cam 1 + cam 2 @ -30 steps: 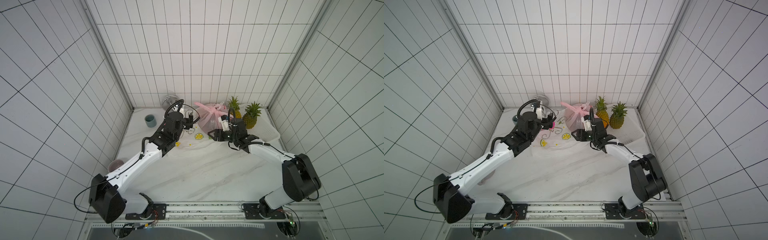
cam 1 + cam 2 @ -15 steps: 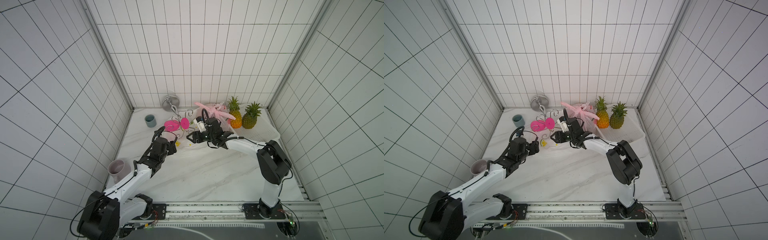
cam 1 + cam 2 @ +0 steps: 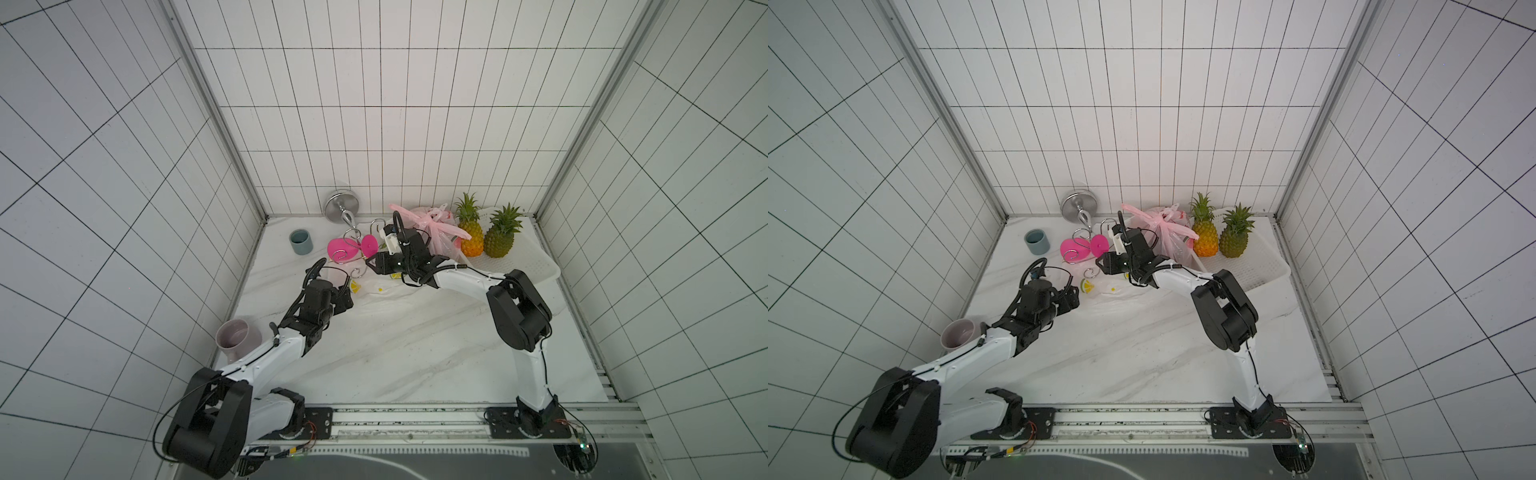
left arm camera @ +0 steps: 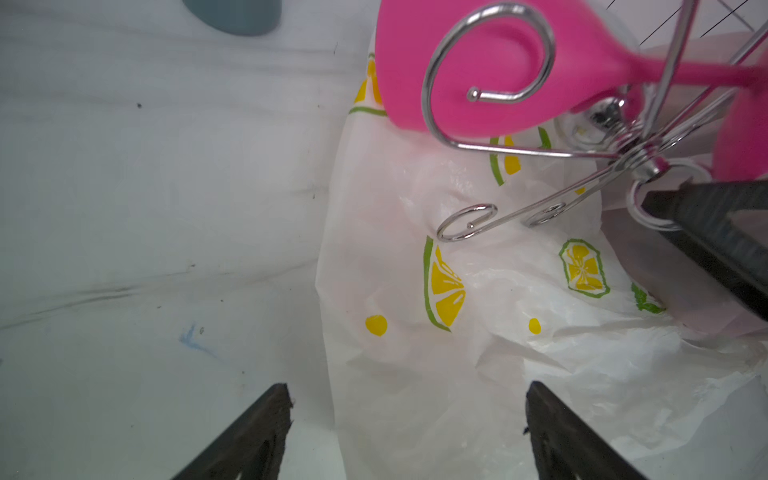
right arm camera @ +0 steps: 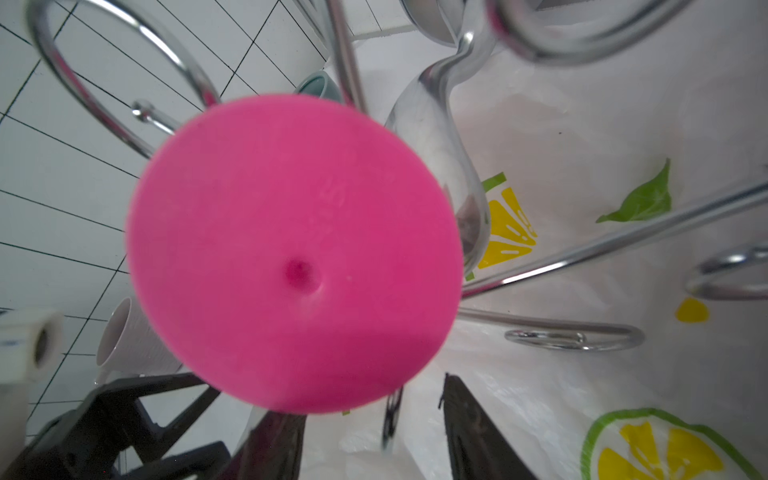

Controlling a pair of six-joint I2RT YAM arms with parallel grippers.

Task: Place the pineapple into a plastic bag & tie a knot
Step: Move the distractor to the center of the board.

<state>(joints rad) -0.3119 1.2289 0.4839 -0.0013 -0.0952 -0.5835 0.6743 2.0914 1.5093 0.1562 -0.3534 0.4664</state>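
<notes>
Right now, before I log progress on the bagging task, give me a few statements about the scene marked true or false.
1. The orange pineapple and the green pineapple stand upright, unbagged. True.
2. The lemon-print bag holds a pineapple. False: it lies flat on the table.
3. The left gripper is open. True.
4. The blue-grey cup lies tipped over. False: it stands upright.

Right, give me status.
Left gripper open at lemon-print bag. Right gripper open beside pink glass. Two pineapples standing in tray, unbagged. Tipped chrome rack lying across bag.
</notes>
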